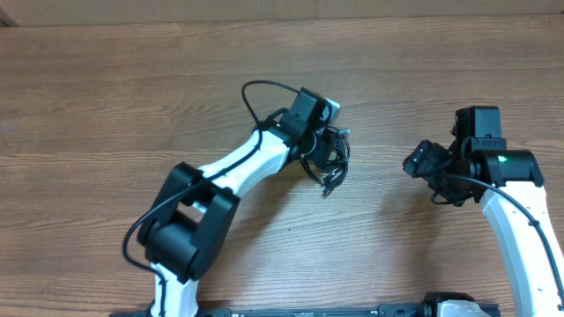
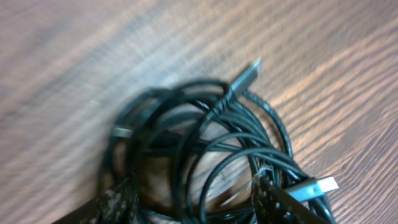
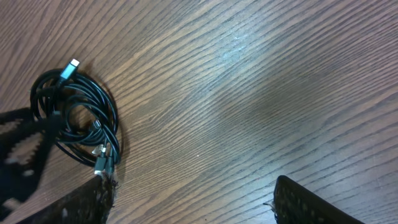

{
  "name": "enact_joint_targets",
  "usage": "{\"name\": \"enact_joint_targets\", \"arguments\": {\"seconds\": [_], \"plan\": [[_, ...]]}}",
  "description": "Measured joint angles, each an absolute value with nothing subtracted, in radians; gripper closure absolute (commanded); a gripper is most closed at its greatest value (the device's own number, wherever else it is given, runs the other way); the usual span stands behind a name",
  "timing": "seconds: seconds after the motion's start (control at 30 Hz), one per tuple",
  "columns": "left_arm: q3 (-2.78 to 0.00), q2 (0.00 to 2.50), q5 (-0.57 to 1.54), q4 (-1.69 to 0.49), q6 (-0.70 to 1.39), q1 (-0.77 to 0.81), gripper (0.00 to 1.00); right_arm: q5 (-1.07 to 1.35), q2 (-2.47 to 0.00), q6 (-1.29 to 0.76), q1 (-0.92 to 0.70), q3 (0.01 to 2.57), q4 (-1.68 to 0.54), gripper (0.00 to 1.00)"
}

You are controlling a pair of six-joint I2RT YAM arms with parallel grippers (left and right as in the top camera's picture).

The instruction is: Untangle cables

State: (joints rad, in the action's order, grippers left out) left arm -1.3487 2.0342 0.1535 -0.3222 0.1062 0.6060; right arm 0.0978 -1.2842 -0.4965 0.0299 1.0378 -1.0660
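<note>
The tangled cables (image 2: 199, 137) lie on the counter (image 2: 62, 50), straddled by the left end effector (image 2: 193, 186), which is apart (the right end effector (image 3: 191, 183) is apart too, empty); a single strand should be pinched.

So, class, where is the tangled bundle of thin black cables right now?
In the overhead view the tangled bundle of thin black cables lies on the brown wooden table at the left claw, well left of the right claw.

Cables (image 1: 333, 163) on table (image 1: 106, 97), beneath left end effector (image 1: 324, 139), right end effector (image 1: 423, 172) apart
</note>
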Motion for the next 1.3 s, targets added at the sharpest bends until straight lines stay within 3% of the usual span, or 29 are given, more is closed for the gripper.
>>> {"name": "enact_joint_targets", "arguments": {"seconds": [0.87, 1.3], "plan": [[-1.361, 2.030, 0.069, -0.395, 0.158, 0.600, 0.35, 0.098, -1.284, -0.497, 0.030, 1.038, -1.077, 0.20], [-1.361, 2.060, 0.051, -0.396, 0.159, 0.622, 0.46, 0.098, -1.284, -0.496, 0.030, 1.038, -1.093, 0.20]]}}
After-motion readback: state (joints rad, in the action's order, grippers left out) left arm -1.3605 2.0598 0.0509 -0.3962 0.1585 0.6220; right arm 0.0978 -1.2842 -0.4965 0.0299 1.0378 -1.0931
